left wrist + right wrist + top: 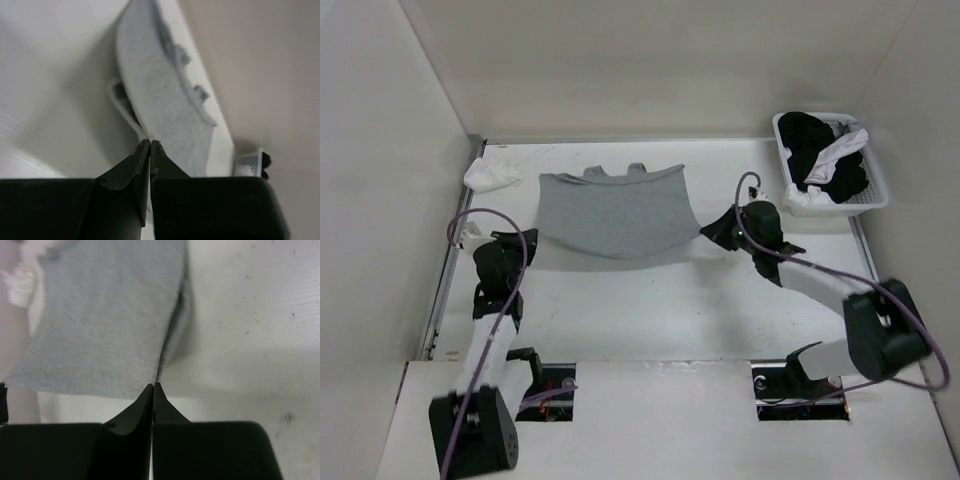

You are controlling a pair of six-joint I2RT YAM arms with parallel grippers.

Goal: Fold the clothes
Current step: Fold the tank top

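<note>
In the upper middle of the top view, the light grey tank top hangs stretched between the two arms. Its near edge is raised off the white table and throws a shadow beneath it. Its straps lie at the far edge, small and partly folded, so their shape is hard to read.

The left gripper is clenched on the garment's left near corner. In its wrist view the jaws meet tip to tip and the fabric runs right into them, so the pinched part itself is hidden. The right gripper is likewise clamped on the right near corner, with the cloth fanning out to the upper left of that frame. The black gripper bodies fill the lower part of both wrist views.

At the upper right of the top view a white basket holds black and white garments, tangled together. A small white cloth lies crumpled at the upper left. In the right wrist view it is only a blur.
</note>
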